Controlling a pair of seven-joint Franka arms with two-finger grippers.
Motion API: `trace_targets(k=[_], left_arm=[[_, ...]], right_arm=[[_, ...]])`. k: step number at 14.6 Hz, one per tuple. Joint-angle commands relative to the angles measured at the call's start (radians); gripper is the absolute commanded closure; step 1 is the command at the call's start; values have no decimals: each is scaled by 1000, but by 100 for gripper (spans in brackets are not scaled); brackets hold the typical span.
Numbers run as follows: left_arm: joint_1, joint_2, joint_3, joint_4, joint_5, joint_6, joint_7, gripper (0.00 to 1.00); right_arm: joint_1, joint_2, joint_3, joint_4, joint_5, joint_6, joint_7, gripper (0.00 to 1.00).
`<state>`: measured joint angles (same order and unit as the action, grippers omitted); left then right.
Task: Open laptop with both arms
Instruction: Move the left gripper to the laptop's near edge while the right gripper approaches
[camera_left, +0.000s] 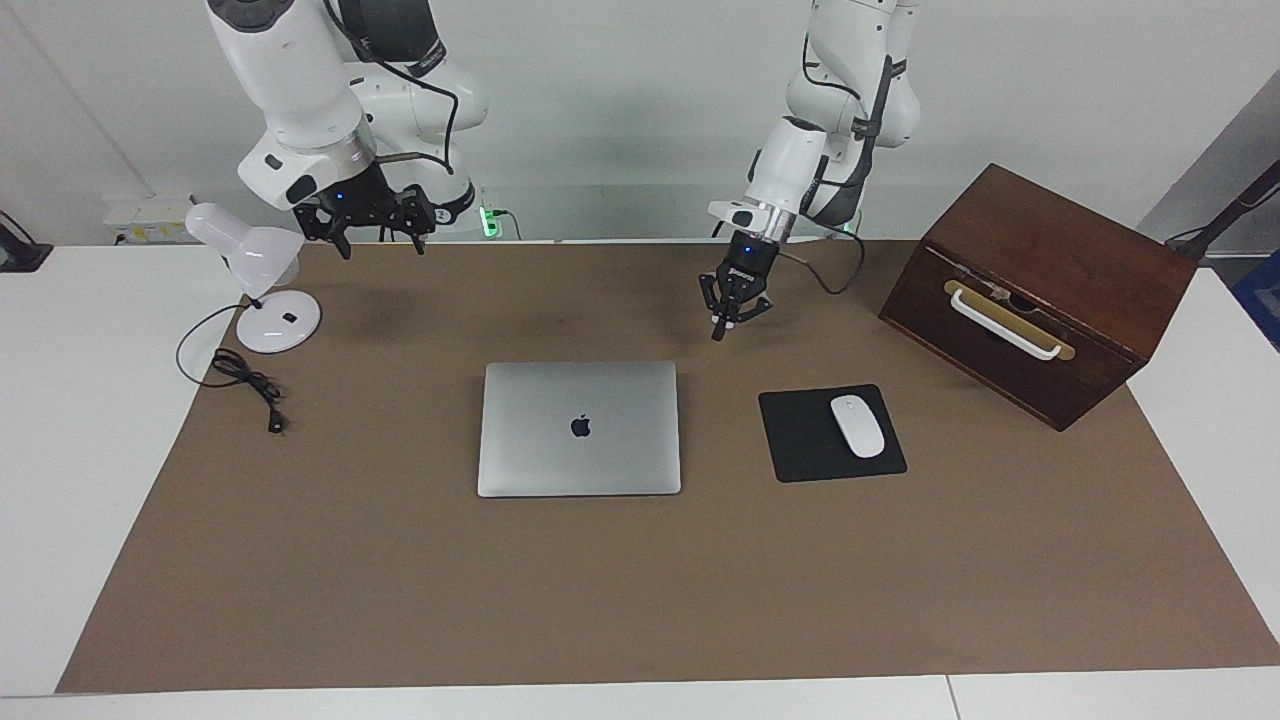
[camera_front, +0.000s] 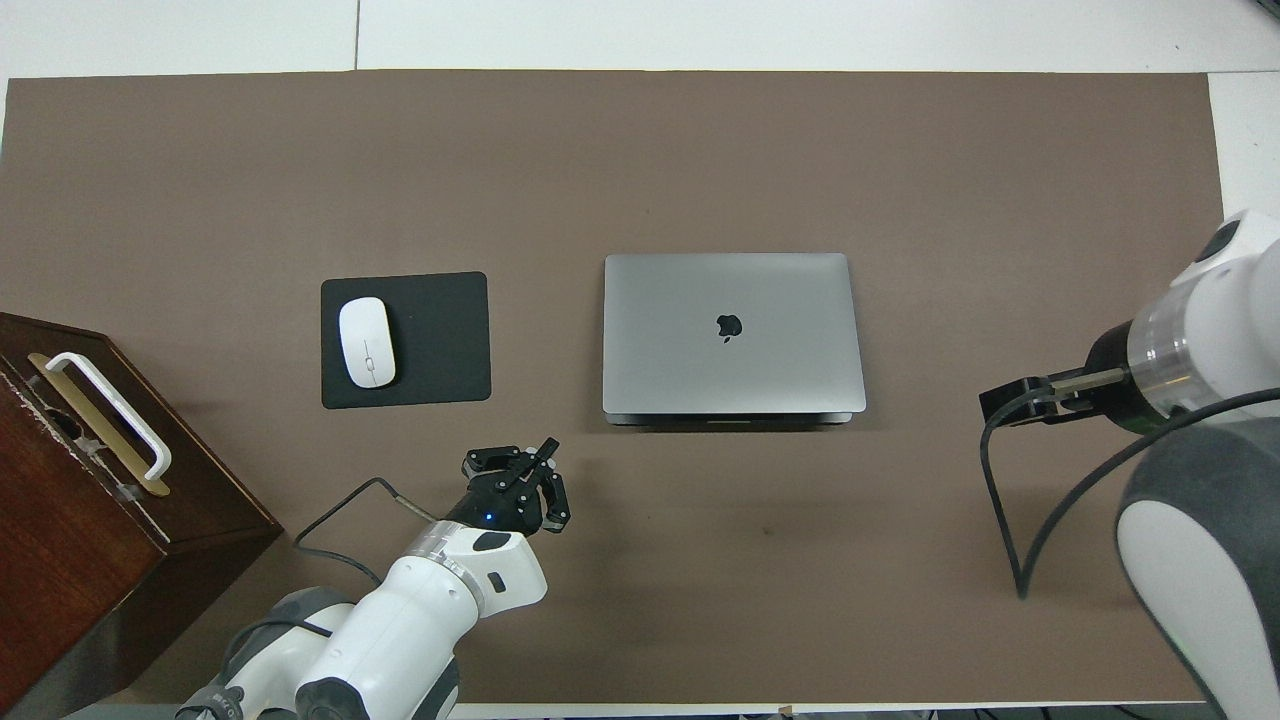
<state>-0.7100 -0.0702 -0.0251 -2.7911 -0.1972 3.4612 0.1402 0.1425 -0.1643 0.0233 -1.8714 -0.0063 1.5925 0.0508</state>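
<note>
two arms hang above the worktop (camera_left: 60, 420) as we look on — the laptop (camera_left: 579, 428) lies closed at the middle of the brown mat (camera_left: 640, 600), beside the mouse pad (camera_left: 800, 440). the left tool (camera_left: 718, 331), fingertips together and holding nothing, hovers over the mat near the laptop; the right tool (camera_left: 378, 232) — wide open — hangs by the lamp (camera_left: 250, 262).

Pale wall (camera_left: 620, 90), white table (camera_left: 80, 400), brown mat (camera_left: 640, 580).
</note>
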Motion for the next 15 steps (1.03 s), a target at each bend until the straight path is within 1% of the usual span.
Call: trace_targets(k=[1,2,3,6,8,10,13,15], left_arm=[[-25,90,8,53,-11,39,1,100],[-25,119,5,76,-11,39,1,100],[-25,134,4,93,-10,39,2,100],[-40,174,2,136,-11,39,1,100],[-37,202,2,172,-11,39,1,100],[-34,231,2,203,-13,41,1,100],[-29,234,2,212,-11,41,-1,100],[-28,253,2,229,-13,41,1,100]], right_arm=[[52,-63,-2,-122,-20,75,-25,0],[104,-84,-2,-168,-61,107,-23,0],[133,-98,-2,-196,-90,131,-23,0],[141,-110,-2,-224,-93,141,-22,0],[147,-122,-2,-264,-98,203,-22,0],[173,-123,6,-288,-107,230,-19,0],[213,-129,7,-324,-129,245,44,0],[223,-145,7,-350,-129,257,47,0]])
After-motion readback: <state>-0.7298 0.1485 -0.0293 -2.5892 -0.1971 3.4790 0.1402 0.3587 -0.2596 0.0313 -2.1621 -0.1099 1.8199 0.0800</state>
